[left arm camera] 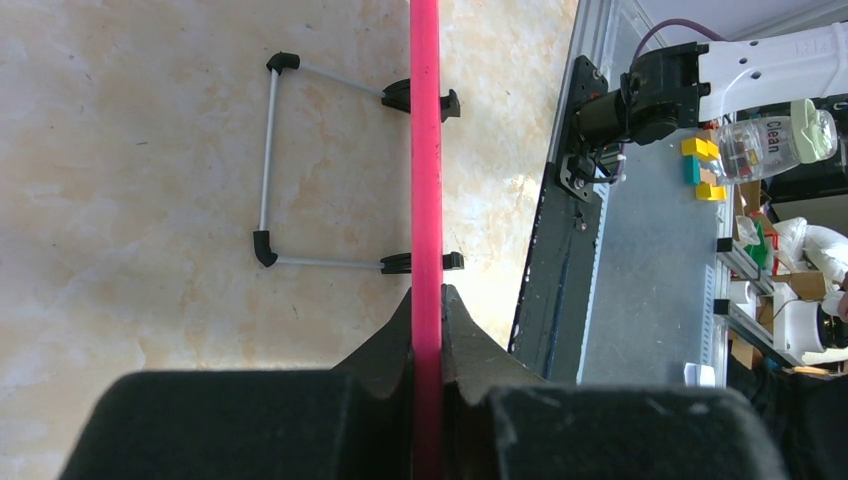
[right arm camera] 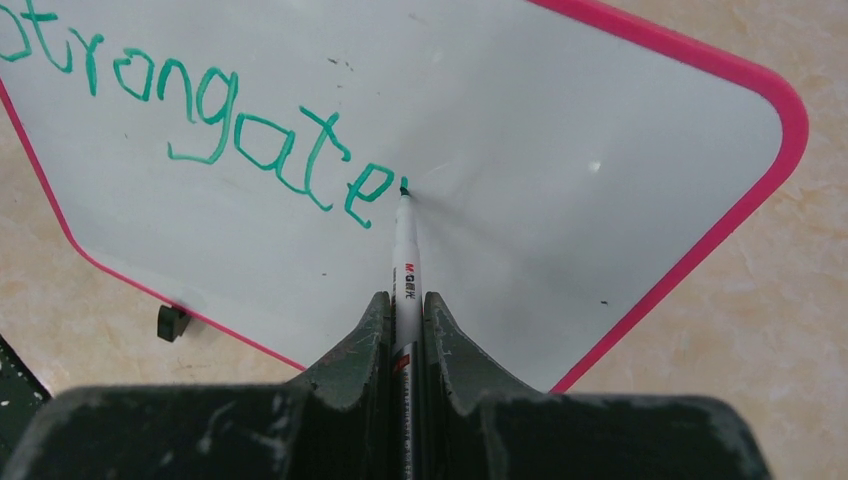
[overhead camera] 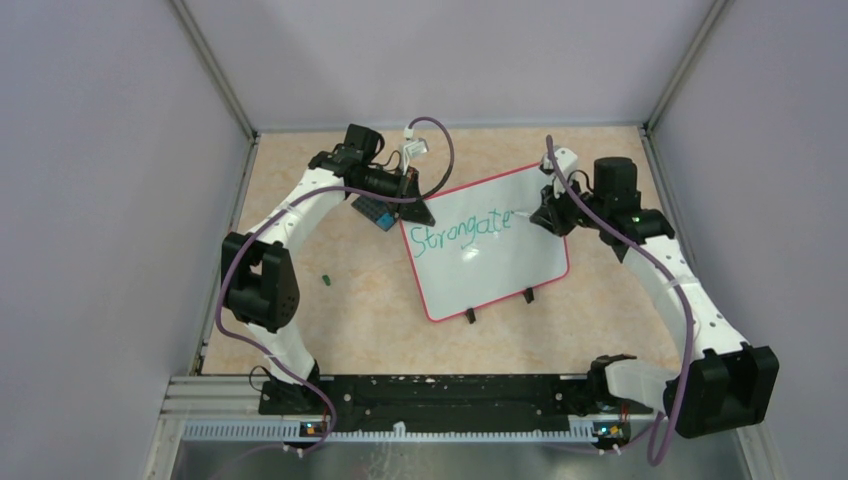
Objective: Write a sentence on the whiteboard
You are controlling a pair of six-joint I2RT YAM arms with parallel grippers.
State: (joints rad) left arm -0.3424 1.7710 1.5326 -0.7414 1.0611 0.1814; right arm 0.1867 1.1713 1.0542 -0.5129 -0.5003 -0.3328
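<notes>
Marker point(right arm camera: 406, 250) touching whiteboard point(right arm camera: 560, 120), right arm point(overhead camera: 672, 272) outstretched.

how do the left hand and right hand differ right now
The left hand is shut on the pink rim of the whiteboard; the right hand is shut on a marker. The left hand meets the board edge-on near a corner, while the right hand faces the white surface, marker tip at the end of the green writing. Both are dark and closed on something.
</notes>
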